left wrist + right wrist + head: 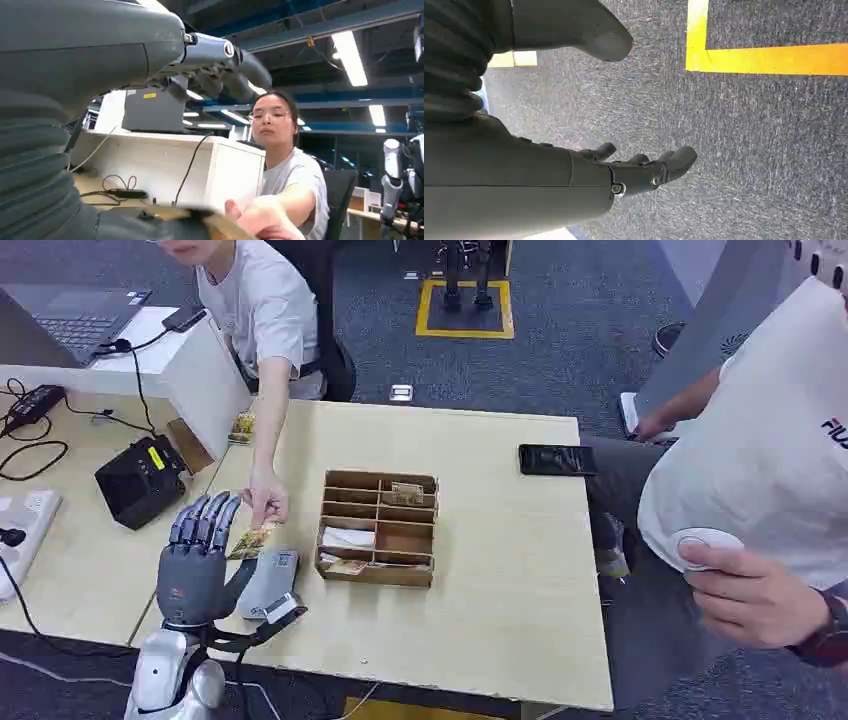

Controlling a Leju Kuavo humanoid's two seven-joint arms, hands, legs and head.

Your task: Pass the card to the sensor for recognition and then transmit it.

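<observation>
Dark letters "FIL", cut off by the picture's edge, are showing on the white shirt of the person sitting right of the table. Nothing else is reading clearly.

A person's hand and the left hand both touch the card beside the wooden organizer.

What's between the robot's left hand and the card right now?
Nothing stands between them. The left hand is open, its fingers beside the card, which a person's hand holds by its far end. That grip is the one hindrance.
</observation>
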